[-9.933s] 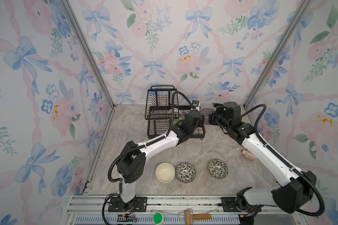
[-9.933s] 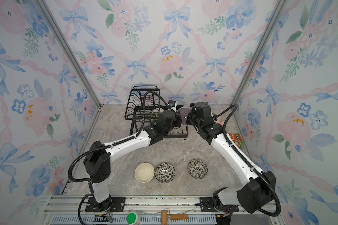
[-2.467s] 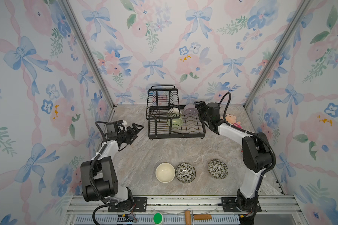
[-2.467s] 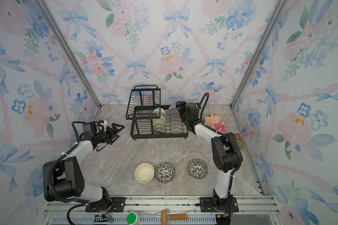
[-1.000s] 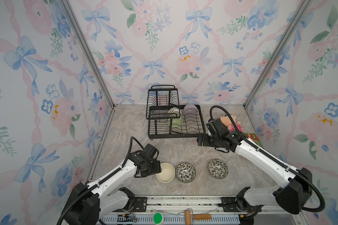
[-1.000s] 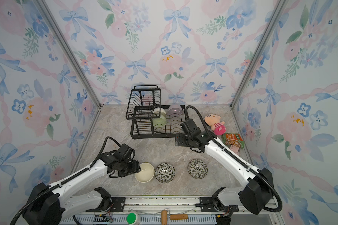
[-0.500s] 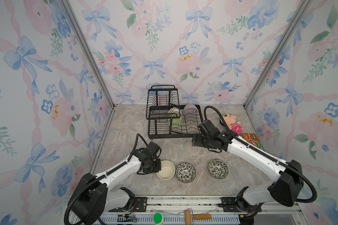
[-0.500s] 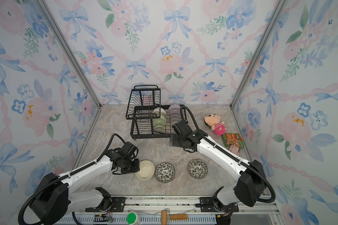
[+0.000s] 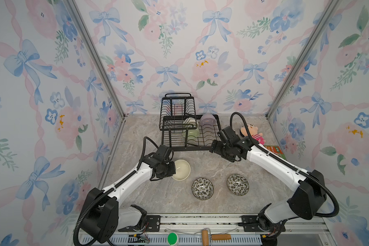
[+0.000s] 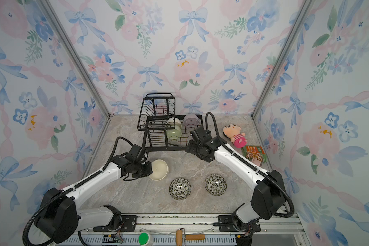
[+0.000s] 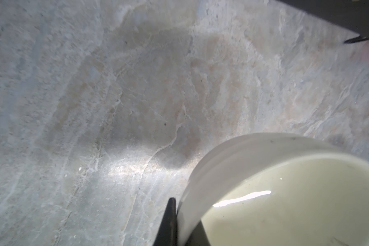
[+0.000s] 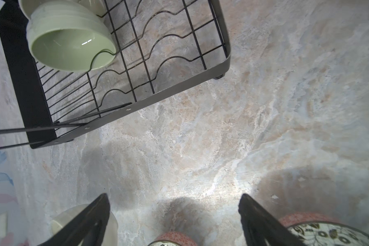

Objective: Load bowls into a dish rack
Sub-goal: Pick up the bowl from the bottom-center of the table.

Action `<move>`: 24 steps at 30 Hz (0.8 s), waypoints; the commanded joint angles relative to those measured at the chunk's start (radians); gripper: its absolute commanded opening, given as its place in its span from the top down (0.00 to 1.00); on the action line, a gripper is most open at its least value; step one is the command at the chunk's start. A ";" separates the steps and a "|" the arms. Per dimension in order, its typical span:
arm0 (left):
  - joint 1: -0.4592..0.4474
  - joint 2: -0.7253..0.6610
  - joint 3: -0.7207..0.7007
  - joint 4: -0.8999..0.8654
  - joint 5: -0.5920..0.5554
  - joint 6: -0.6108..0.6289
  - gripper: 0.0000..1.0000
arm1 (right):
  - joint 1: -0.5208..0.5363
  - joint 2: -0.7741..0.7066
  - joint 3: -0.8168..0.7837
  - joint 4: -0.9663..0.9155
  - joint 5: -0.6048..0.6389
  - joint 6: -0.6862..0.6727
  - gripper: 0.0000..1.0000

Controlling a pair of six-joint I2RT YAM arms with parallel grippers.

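Cream bowl (image 9: 182, 170) now raised off marble tabletop (image 9: 168, 198); floral walls (image 9: 179, 53).

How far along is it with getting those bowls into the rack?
About halfway. Done: a cream bowl, green bowl and lavender bowl sit in the rack. In hand: the left fingers pinch the rim of the second cream bowl, tilting it. Left: a patterned bowl and its twin wait on the table; the right fingers hang open, empty.
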 commanded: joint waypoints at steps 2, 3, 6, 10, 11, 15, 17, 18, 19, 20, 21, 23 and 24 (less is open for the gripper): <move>-0.075 0.004 0.061 0.104 -0.110 -0.147 1.00 | -0.097 -0.009 0.000 0.019 -0.151 0.138 0.04; -0.100 0.012 0.075 0.115 -0.131 -0.189 1.00 | -0.121 -0.010 0.013 0.007 -0.185 0.150 0.04; -0.190 0.035 0.102 0.164 -0.230 -0.260 1.00 | -0.193 -0.016 0.032 0.002 -0.233 0.152 0.04; -0.291 0.063 0.111 0.282 -0.341 -0.300 1.00 | -0.274 -0.027 0.035 -0.001 -0.287 0.198 0.04; -0.315 0.069 0.106 0.329 -0.369 -0.303 1.00 | -0.289 -0.034 0.032 0.004 -0.294 0.211 0.04; -0.376 0.122 0.135 0.432 -0.463 -0.290 1.00 | -0.343 -0.053 0.027 0.008 -0.331 0.275 0.04; -0.404 0.148 0.155 0.474 -0.506 -0.274 1.00 | -0.363 -0.069 0.017 0.024 -0.346 0.324 0.04; -0.417 0.163 0.161 0.502 -0.525 -0.264 1.00 | -0.370 -0.081 0.011 0.033 -0.344 0.347 0.04; -0.432 0.175 0.164 0.537 -0.543 -0.253 1.00 | -0.375 -0.093 0.011 0.035 -0.337 0.369 0.04; -0.444 0.189 0.168 0.569 -0.559 -0.243 1.00 | -0.378 -0.103 0.010 0.038 -0.334 0.388 0.04; -0.458 0.202 0.168 0.611 -0.575 -0.227 1.00 | -0.381 -0.117 0.008 0.044 -0.333 0.414 0.04; -0.476 0.235 0.176 0.676 -0.590 -0.202 1.00 | -0.383 -0.148 -0.005 0.058 -0.325 0.466 0.04; -0.480 0.257 0.186 0.705 -0.589 -0.185 1.00 | -0.384 -0.166 -0.012 0.064 -0.318 0.497 0.04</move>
